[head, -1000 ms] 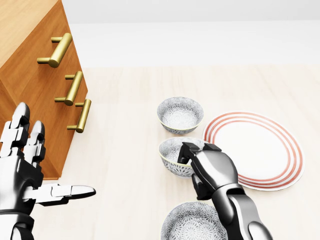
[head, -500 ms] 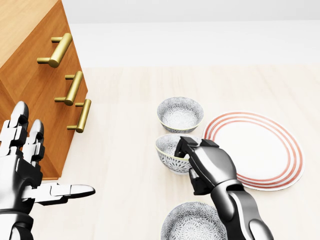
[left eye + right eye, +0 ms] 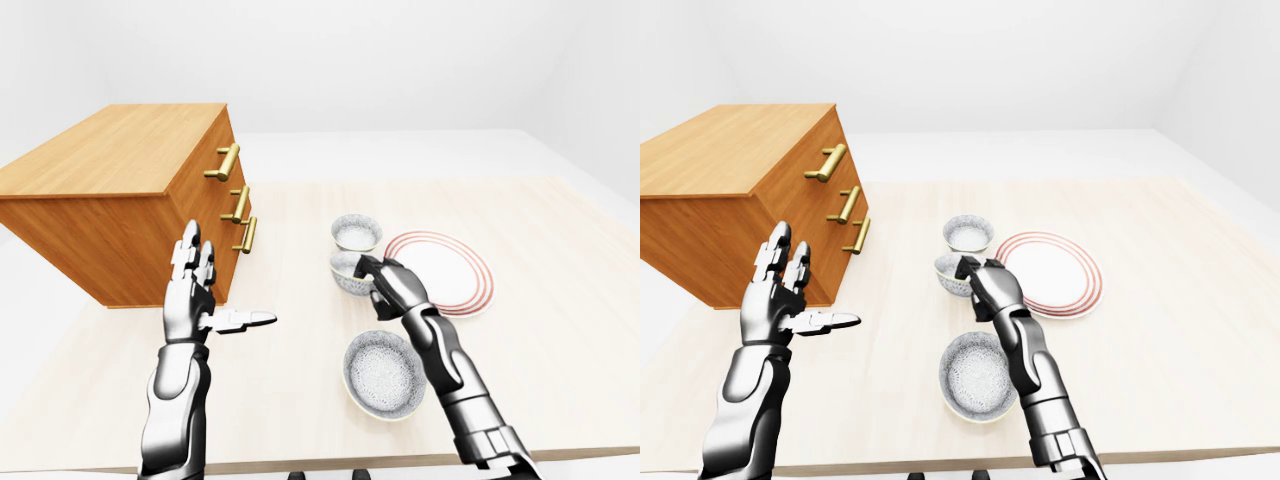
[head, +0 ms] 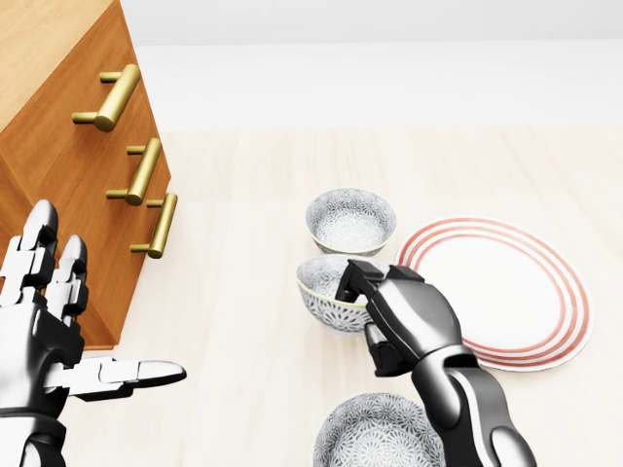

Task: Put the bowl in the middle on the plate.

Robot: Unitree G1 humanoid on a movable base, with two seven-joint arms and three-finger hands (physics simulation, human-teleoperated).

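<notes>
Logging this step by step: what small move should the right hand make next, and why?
Probably carry the middle bowl toward the head view's right, onto the plate. The right hand grips that bowl's rim, and the plate beside it holds nothing.

A bare simulated room is shown, not a furnished home: plain white walls and floor are seen around a pale wooden surface (image 3: 560, 300). A domestic touch is given only by a brown wooden drawer chest with brass handles (image 3: 120, 190) and patterned grey tableware.
</notes>
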